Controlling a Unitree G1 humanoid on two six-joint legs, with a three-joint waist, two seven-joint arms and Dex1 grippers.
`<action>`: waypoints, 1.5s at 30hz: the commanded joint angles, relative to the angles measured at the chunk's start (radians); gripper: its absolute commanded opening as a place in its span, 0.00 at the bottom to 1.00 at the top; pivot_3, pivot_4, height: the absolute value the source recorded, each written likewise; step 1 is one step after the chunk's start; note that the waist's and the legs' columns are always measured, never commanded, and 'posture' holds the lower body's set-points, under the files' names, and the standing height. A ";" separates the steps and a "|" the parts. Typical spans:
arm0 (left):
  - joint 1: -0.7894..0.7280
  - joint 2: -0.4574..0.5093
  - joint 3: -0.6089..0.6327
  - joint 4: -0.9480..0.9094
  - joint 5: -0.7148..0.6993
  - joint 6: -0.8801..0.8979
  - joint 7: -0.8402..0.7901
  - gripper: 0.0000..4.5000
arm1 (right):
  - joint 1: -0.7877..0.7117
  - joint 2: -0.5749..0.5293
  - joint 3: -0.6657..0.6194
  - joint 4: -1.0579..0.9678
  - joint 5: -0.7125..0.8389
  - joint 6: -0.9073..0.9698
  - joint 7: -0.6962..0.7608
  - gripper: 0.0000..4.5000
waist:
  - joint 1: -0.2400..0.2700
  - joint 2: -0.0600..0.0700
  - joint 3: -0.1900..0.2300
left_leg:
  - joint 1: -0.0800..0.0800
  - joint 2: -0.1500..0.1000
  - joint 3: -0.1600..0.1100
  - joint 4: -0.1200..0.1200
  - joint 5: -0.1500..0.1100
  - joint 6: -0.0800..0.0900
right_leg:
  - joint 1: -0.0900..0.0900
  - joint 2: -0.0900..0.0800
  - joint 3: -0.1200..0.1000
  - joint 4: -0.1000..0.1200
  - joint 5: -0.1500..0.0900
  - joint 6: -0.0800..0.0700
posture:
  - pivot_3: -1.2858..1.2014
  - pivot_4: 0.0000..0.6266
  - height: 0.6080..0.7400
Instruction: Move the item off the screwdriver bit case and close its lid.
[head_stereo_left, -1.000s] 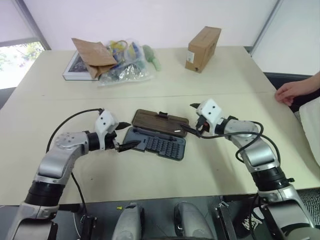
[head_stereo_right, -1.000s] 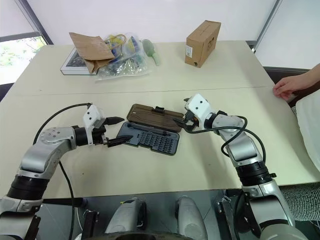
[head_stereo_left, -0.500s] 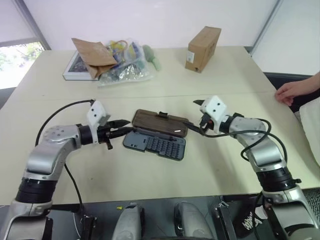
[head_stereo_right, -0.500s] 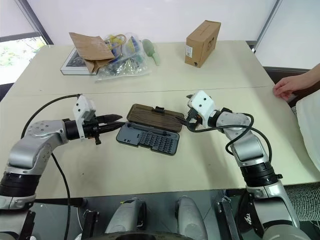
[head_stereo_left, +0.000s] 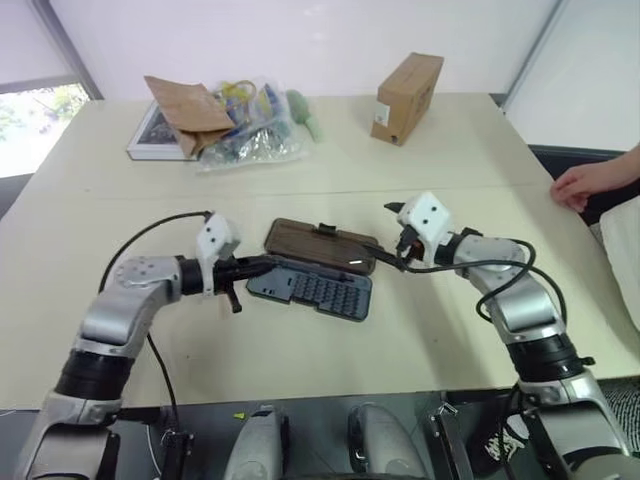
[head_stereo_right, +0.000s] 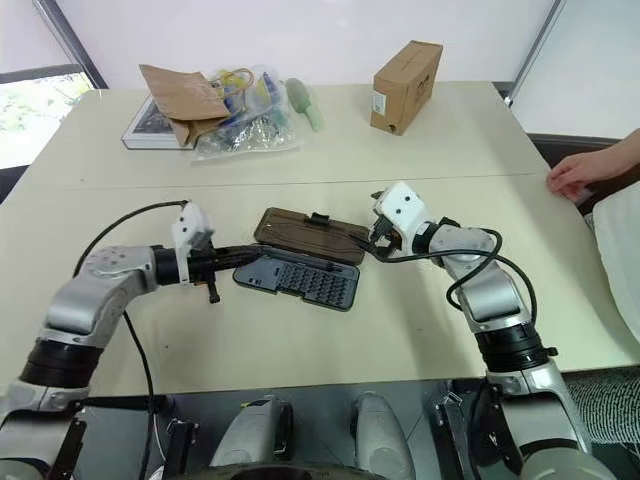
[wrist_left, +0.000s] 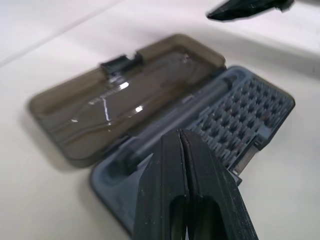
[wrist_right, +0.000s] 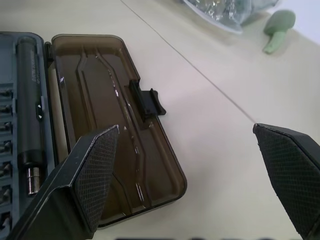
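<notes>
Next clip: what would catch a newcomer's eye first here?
The open screwdriver bit case at the table's middle, its brown lid lying flat behind the grey tray. The left gripper, shut, points at the tray's left end, and the right gripper, wide open, hangs at the lid's right end. A heap of bags and a cardboard box sit at the far side, and a person's hand rests at the right edge.
</notes>
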 joint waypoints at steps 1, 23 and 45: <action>-0.031 -0.008 -0.020 0.036 0.034 -0.049 -0.012 0.01 | -0.048 0.018 -0.012 0.024 0.012 0.009 -0.001 1.00 | 0.000 0.000 0.000 | 0.000 0.000 0.000 0.000 0.000 0.000 | 0.000 0.000 0.000 0.000 0.000 0.000 | 0.52 0.24 1.00; 0.000 -0.018 -0.080 0.122 0.151 -0.131 -0.021 0.01 | -0.172 0.056 0.092 0.256 -0.091 0.005 0.026 1.00 | 0.000 0.001 0.000 | 0.000 0.000 0.000 0.000 0.000 0.000 | 0.000 0.000 0.000 0.000 0.000 0.000 | 0.52 0.24 1.00; 0.027 0.010 0.092 -0.120 -0.042 0.061 0.035 0.00 | -0.224 0.077 0.105 0.432 -0.146 -0.083 0.055 0.12 | -0.002 0.001 0.000 | 0.000 0.000 -0.001 0.000 0.000 0.000 | -0.001 0.000 0.000 0.001 0.000 0.000 | 0.52 0.24 1.00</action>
